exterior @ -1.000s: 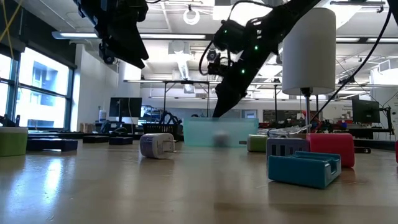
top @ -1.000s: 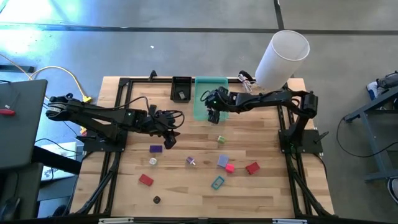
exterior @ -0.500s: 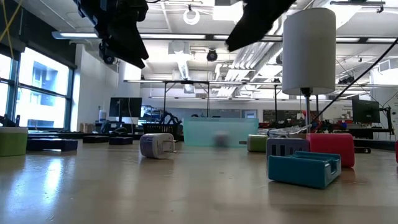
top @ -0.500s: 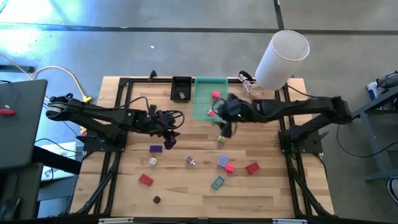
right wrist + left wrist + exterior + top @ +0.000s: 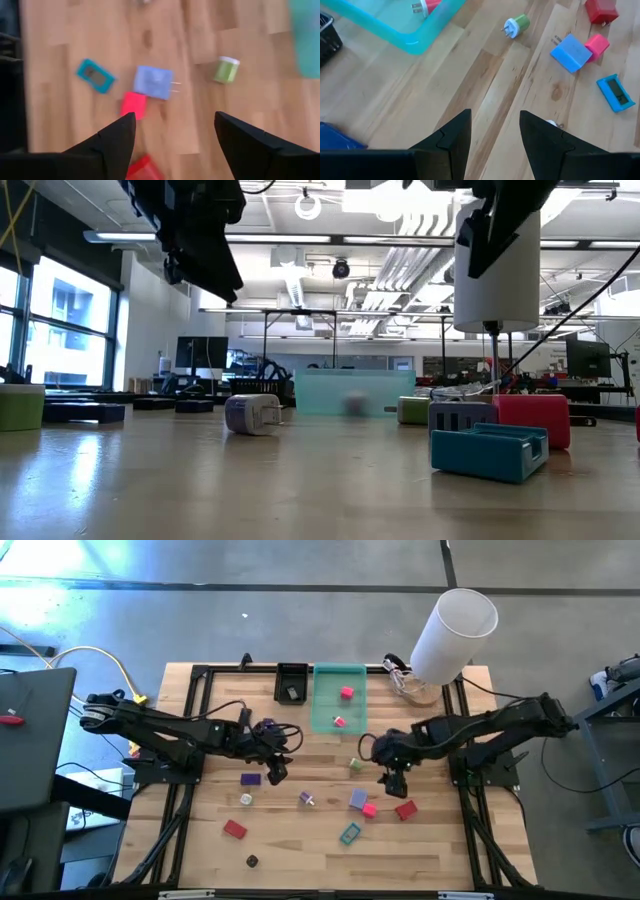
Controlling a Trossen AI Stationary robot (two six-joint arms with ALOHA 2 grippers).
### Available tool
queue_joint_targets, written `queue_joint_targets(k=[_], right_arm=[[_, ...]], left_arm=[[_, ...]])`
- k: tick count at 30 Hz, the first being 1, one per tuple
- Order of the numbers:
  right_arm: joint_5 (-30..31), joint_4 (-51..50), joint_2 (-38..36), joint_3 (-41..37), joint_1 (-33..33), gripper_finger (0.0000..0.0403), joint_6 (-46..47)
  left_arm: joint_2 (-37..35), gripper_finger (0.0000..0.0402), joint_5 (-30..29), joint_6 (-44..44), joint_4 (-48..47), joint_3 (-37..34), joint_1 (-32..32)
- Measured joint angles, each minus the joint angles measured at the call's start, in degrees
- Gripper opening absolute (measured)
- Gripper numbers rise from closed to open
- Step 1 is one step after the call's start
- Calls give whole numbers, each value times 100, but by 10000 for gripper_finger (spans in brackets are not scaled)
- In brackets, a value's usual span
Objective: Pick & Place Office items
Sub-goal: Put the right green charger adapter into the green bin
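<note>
High view shows two pink pieces (image 5: 346, 693) inside the green tray (image 5: 325, 675); right wrist view shows the right gripper (image 5: 172, 137) open and empty over the blue plug (image 5: 154, 82). Left gripper (image 5: 495, 135) gapes empty too.

The wooden table (image 5: 300, 840) holds a see-through green tray (image 5: 337, 698) beside a small black tray (image 5: 291, 682) at the far edge. Little pieces lie spread on the wood: a purple block (image 5: 250, 779), a red block (image 5: 234, 829), a teal piece (image 5: 350, 833), a blue block (image 5: 358, 799) and a green plug (image 5: 355, 763).
</note>
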Motion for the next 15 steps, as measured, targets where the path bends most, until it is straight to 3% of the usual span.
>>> queue_joint_targets(k=[8, 15], right_arm=[[-68, 52, 102, -6, 385, 254, 480], [-270, 1302, 91, -2, 514, 254, 891]], left_arm=[[112, 161, -4, -19, 293, 0, 77], [112, 161, -4, -330, 381, 0, 96]])
